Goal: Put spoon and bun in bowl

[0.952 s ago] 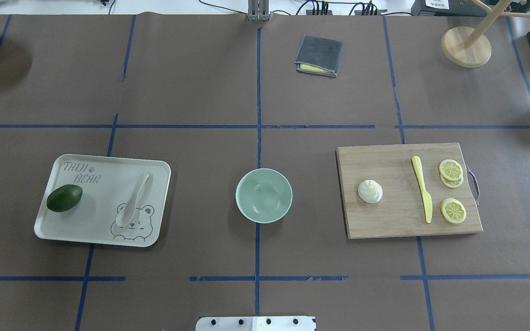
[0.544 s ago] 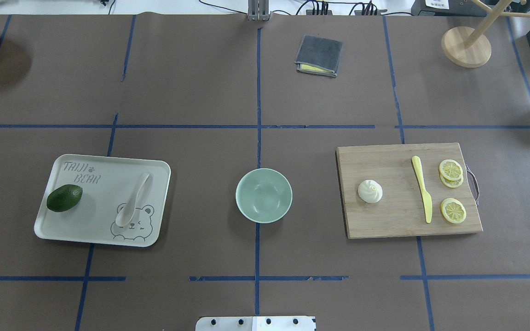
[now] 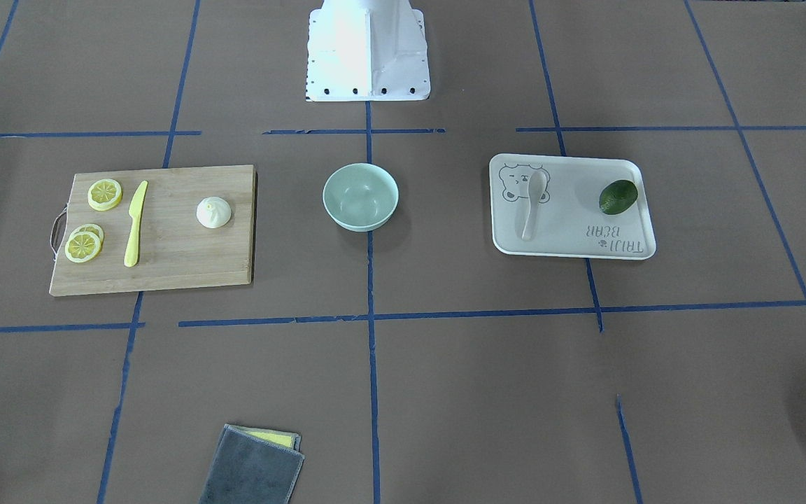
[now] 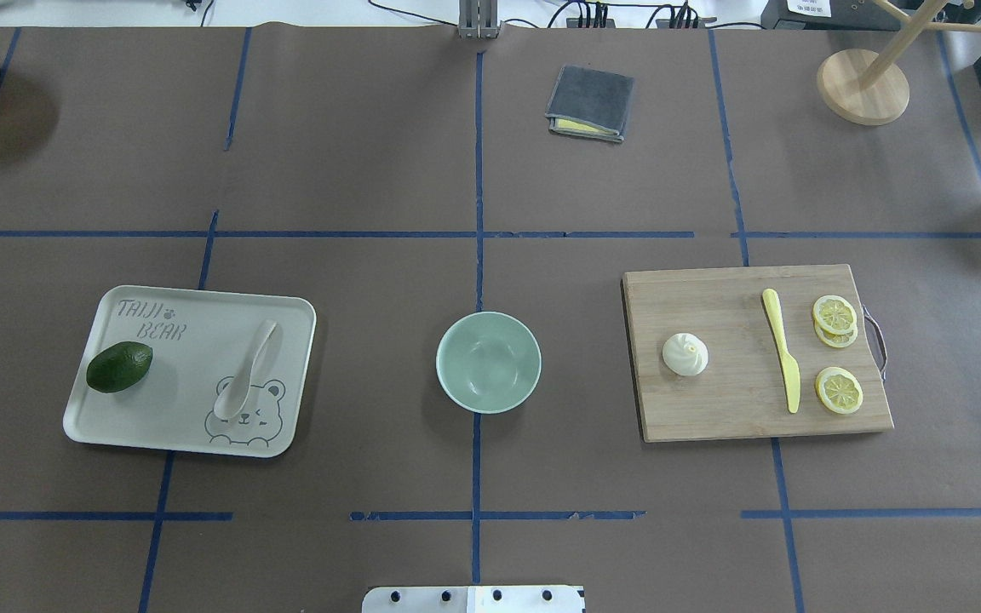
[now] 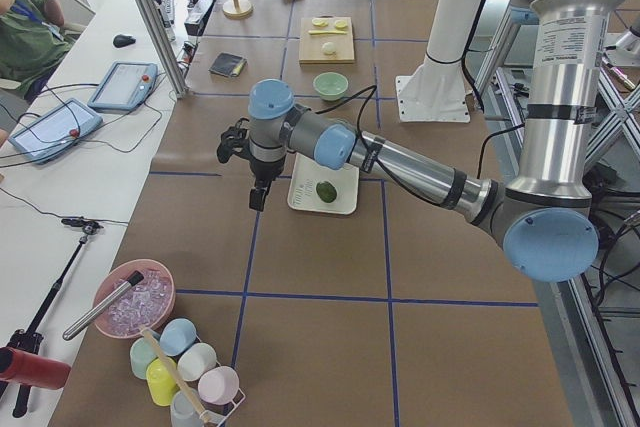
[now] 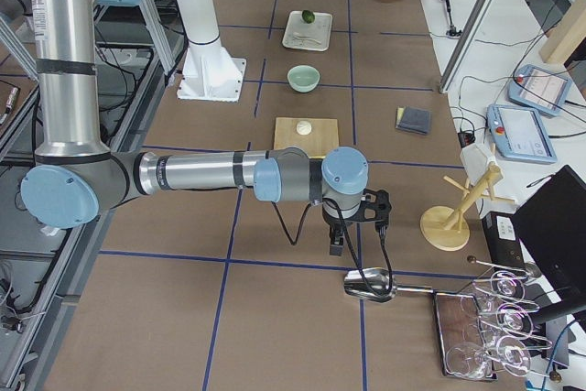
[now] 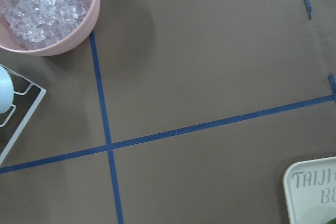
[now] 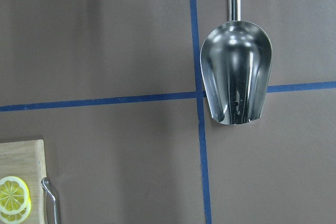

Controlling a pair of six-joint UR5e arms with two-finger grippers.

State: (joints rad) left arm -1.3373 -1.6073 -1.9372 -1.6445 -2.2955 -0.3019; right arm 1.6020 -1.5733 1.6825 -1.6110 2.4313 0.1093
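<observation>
The off-white spoon (image 4: 248, 370) lies on the beige bear-print tray (image 4: 175, 358) at the left, but at the right in the front view (image 3: 533, 206). The white pleated bun (image 4: 685, 354) sits on the wooden cutting board (image 4: 729, 409) at the right, but at the left in the front view (image 3: 213, 212). The empty mint-green bowl (image 4: 488, 362) stands between them at the table's middle. My left gripper (image 5: 257, 197) hangs over bare table beyond the tray's outer end. My right gripper (image 6: 336, 246) hangs beyond the board's outer end. Both are open.
A green avocado (image 4: 119, 366) lies on the tray. A yellow knife (image 4: 782, 349) and lemon slices (image 4: 835, 315) lie on the board. A folded grey cloth (image 4: 590, 102) and wooden stand (image 4: 863, 85) are at the back. A metal scoop (image 8: 236, 72) and pink ice bowl (image 7: 47, 9) sit at the table's ends.
</observation>
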